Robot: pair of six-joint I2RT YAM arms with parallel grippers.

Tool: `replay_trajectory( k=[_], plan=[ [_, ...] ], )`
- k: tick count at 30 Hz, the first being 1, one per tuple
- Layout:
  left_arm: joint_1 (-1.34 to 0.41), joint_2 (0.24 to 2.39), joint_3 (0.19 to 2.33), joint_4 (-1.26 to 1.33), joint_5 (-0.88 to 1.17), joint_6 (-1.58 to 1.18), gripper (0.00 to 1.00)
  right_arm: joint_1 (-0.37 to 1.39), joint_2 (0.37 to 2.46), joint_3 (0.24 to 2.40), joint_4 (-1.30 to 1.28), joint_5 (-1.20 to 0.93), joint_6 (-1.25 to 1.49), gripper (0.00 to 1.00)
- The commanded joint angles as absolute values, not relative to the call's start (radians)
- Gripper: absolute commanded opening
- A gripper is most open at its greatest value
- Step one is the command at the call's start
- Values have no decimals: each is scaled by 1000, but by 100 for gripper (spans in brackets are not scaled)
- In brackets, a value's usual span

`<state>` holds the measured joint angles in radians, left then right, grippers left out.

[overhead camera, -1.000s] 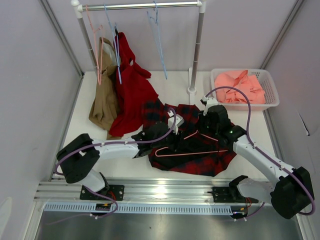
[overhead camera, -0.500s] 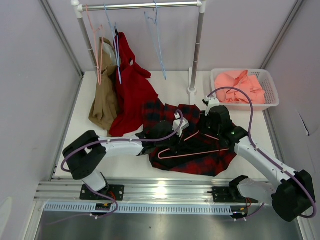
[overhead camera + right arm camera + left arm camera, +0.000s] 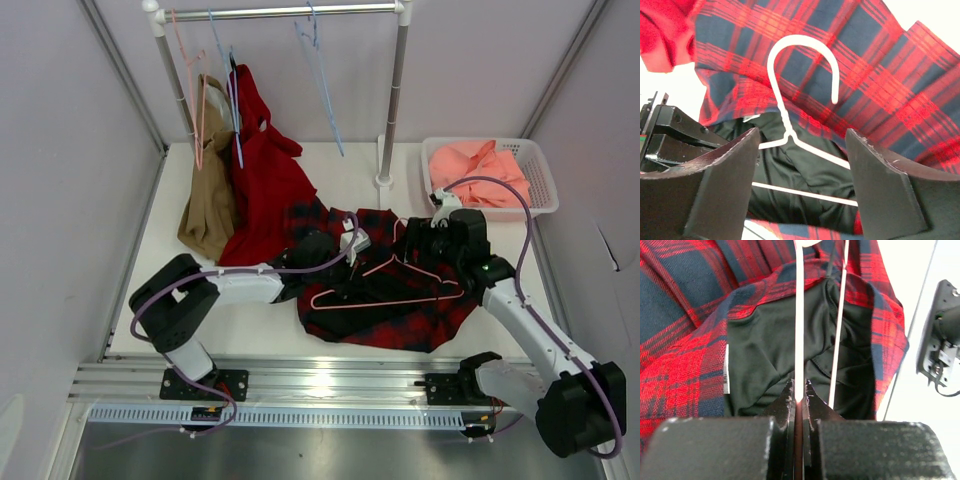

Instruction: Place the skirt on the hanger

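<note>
The red and navy plaid skirt (image 3: pixel 400 320) lies crumpled at the middle of the table, its black lining (image 3: pixel 765 340) turned up. On the lining lies the pink hanger (image 3: pixel 390 298), its hook (image 3: pixel 797 39) pointing to the far side. My left gripper (image 3: pixel 340 268) comes in from the left and is shut on one slanted wire of the hanger (image 3: pixel 799 315). My right gripper (image 3: pixel 425 240) hovers open just right of the hook. Its fingers (image 3: pixel 725 180) straddle the hanger's neck without touching it.
A clothes rack (image 3: pixel 280 12) stands at the back with a tan garment (image 3: pixel 208 200), a plain red garment (image 3: pixel 265 190), light-blue hangers (image 3: pixel 320 80) and another pink hanger (image 3: pixel 190 90). A white basket (image 3: pixel 540 205) of salmon cloth (image 3: pixel 480 172) sits back right, beside the rack post (image 3: pixel 395 100).
My left gripper closed on the hanger wire. My right gripper let go, opened wide and drew back to the right of the hook. The hanger shifted slightly.
</note>
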<state>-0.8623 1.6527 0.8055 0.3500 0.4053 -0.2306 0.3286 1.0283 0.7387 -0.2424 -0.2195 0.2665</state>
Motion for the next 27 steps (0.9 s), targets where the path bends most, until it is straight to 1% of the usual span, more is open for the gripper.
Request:
replay_trajectory(
  k=[1,3,7,9,15,20,25,27],
  plan=[
    [-842,1667,804,434,511,-187,0,289,1071,739,-149,-372,235,76],
    [-842,1681,815,433,532,-187,0,275,1114,739,-132,-390,221,76],
    [-842,1695,816,442,546,-192,0,250,1166,710,-16,-503,227,76],
    [-841,1697,821,442,548,-195,0,249,1207,710,-11,-566,213,75],
    [-841,1709,842,437,538,-196,0,249,1227,680,46,-637,195,72],
    [-828,1709,857,425,525,-198,0,250,1235,663,44,-647,193,64],
    [-807,1710,870,400,505,-198,0,249,1206,624,86,-684,213,59],
    [-804,1709,877,396,502,-196,0,249,1207,621,89,-695,215,54]
  ],
)
